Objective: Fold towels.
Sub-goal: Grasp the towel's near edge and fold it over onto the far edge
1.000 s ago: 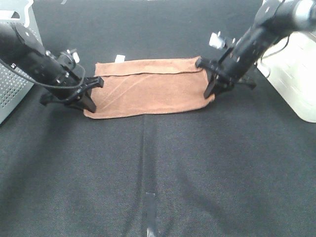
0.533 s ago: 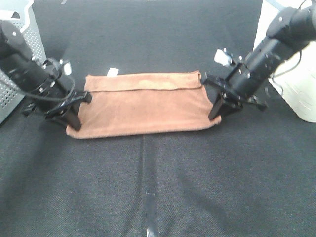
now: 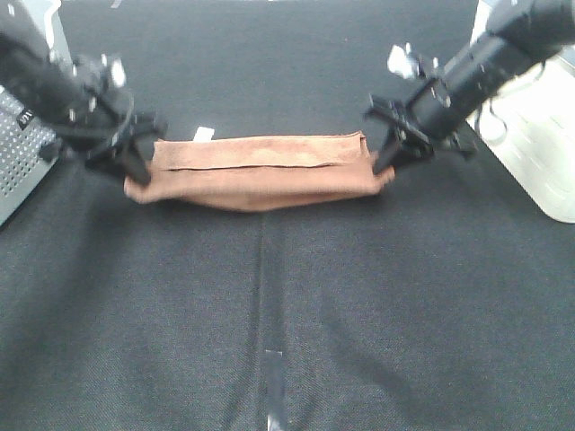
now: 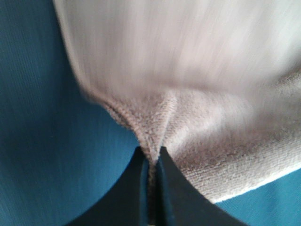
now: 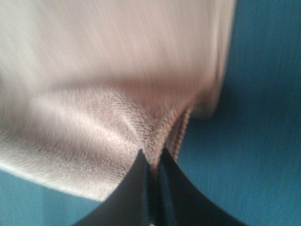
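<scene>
Toward the far side of the dark worktop (image 3: pixel 287 314), the brown towel (image 3: pixel 260 171) is stretched as a narrow, layered band between the two arms. Its near edge bows in the middle, and a small white tag (image 3: pixel 204 134) shows at its far edge, left of the middle. The left hand (image 3: pixel 135 178) is pressed together on the towel's left end, with cloth pinched between its black fingers, and the right hand (image 3: pixel 384 167) pinches the right end likewise.
</scene>
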